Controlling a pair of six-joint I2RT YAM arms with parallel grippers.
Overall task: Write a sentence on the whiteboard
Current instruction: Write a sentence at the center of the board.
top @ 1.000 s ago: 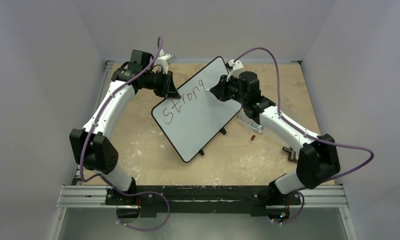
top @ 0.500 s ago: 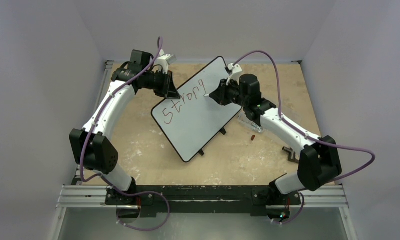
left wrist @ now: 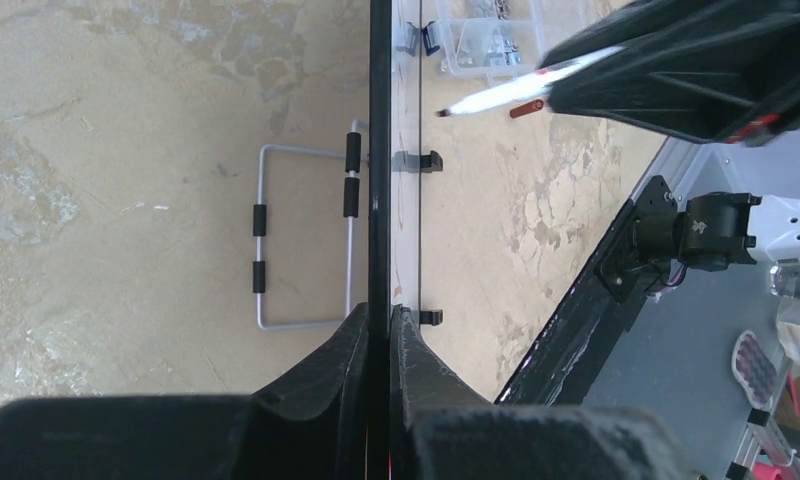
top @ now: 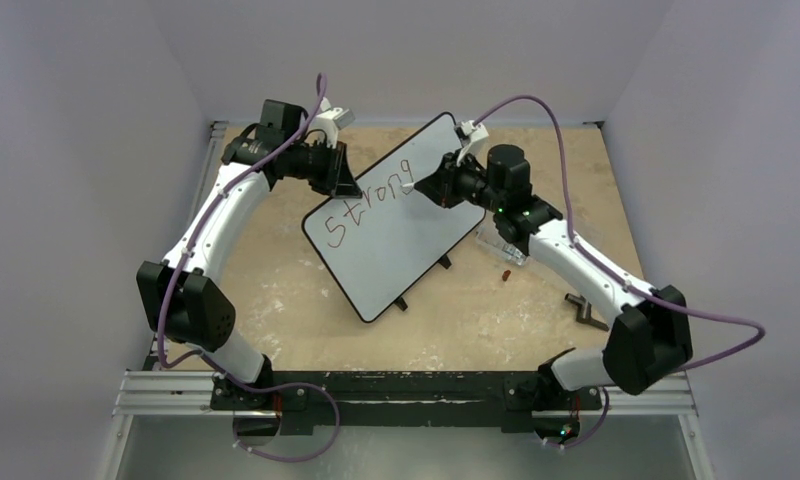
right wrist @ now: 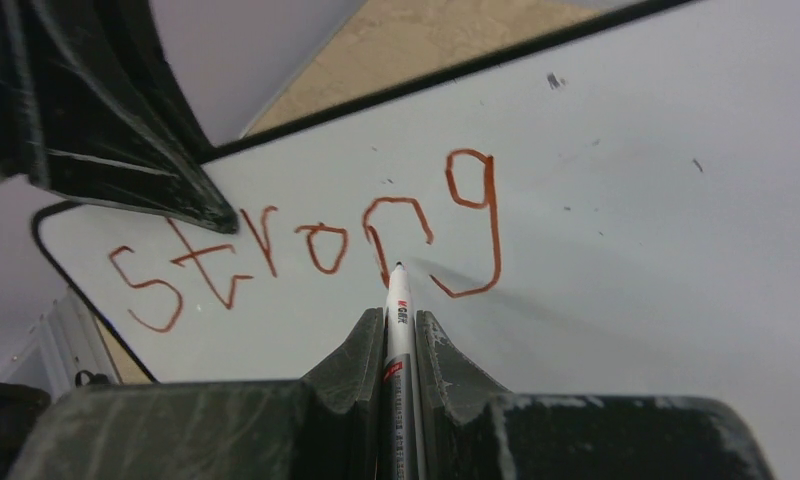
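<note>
Table: worn tan top [top: 276, 290] with pale scuffed patches, filling the floor of the booth.
Walls: plain pale grey-lilac panels [top: 76, 150] on the left, far and right sides.
Near edge: a metal rail [top: 406, 392] carries both arm bases.
Whiteboard: the whiteboard [top: 396, 250] sits slantwise at the middle of the table, one corner toward the far wall. Its small black feet [top: 444, 263] show along the near-right edge.
Writing: the sentence [right wrist: 316, 250] so far reads "strong" in reddish-brown, along the board's far-left side.
Left pincer: the left gripper [left wrist: 380, 315] is closed on the board's far-left rim, just above the first letters.
Right pincer: the right gripper [right wrist: 399, 318] is clamped on a marker [right wrist: 400, 330]. The tip points at the gap between "n" and "g"; contact with the board cannot be told.
Around: a clear box [left wrist: 486, 40] of small parts and a small red-brown piece [top: 506, 271] lie right of the board. A wire frame [left wrist: 301, 240] with black sleeves lies on the table beyond the clamped rim.
In the way: the right arm covers most of the box from above. The left finger's dark bulk hides the board's edge above "st" in the right wrist view.
</note>
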